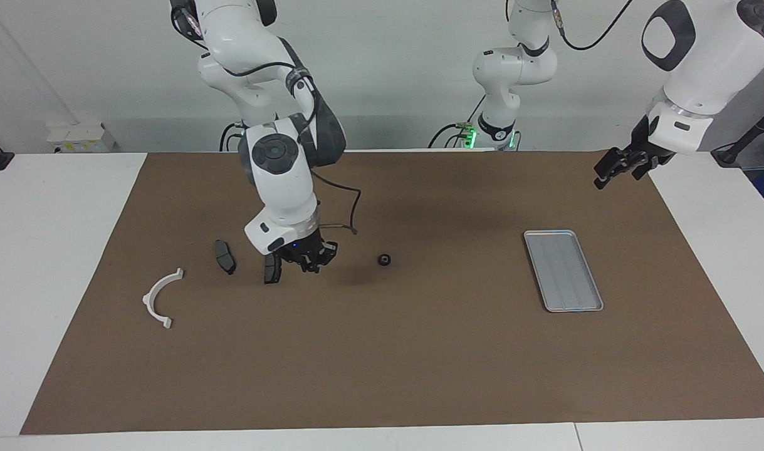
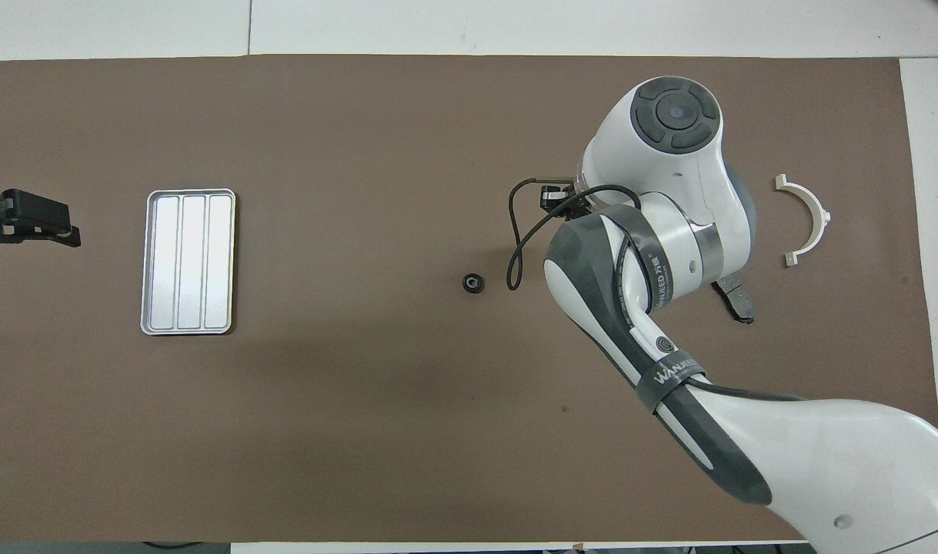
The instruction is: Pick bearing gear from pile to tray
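The bearing gear [image 1: 385, 259], a small black round piece, lies alone on the brown mat mid-table; it also shows in the overhead view [image 2: 473, 282]. The pile lies toward the right arm's end: two dark brake pads [image 1: 225, 257] [image 1: 272, 268] and a white half-ring bracket [image 1: 161, 297] [image 2: 807, 219]. My right gripper [image 1: 316, 260] hangs low over the mat between the nearer-to-gear brake pad and the gear, apart from the gear. The silver tray [image 1: 563, 270] [image 2: 188, 261] lies empty toward the left arm's end. My left gripper [image 1: 620, 168] [image 2: 22, 227] waits raised and open past the tray.
The brown mat [image 1: 382, 376] covers most of the white table. In the overhead view my right arm hides its own gripper and one brake pad; the other pad [image 2: 734, 298] shows partly at the arm's edge. A black cable [image 2: 515, 246] loops from the right wrist.
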{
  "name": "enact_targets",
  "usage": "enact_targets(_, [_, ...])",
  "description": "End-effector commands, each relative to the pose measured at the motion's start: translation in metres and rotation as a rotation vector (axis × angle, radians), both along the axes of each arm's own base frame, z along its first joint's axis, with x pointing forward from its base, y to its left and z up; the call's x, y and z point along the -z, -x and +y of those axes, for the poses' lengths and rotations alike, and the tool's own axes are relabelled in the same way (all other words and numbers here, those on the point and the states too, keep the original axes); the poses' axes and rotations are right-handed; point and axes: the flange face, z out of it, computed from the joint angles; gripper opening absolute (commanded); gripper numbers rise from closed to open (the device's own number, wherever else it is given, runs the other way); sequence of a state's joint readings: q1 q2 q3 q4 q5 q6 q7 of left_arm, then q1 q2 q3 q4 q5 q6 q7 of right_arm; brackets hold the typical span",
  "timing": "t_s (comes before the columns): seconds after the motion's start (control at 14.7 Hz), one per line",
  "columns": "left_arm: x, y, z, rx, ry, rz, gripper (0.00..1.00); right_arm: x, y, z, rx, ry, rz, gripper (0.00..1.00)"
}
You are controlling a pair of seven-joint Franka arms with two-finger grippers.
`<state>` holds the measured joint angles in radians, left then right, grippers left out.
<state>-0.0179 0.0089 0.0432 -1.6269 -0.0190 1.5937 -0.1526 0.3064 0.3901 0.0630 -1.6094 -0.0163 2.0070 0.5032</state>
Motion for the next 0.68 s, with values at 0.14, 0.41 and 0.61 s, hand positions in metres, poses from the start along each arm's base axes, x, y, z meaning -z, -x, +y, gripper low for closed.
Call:
enact_targets(0.14, [-0.0040,0.0082,0.0018,0.004,-0.004,0.006,1.00,0.0003,0.0046,-0.0094,0.015,-0.007,-0.006,0.00])
enact_targets(0.41, [-0.0041,0.0080,0.0010,0.005,-0.004,0.004,1.00,0.0005,0.0024,-0.0160,0.021,-0.006,-0.005,0.00])
enact_targets(0.61, [-0.0040,0.0082,0.0010,0.005,-0.004,0.006,1.00,0.0012,0.0027,-0.0161,0.011,-0.005,-0.003,0.00])
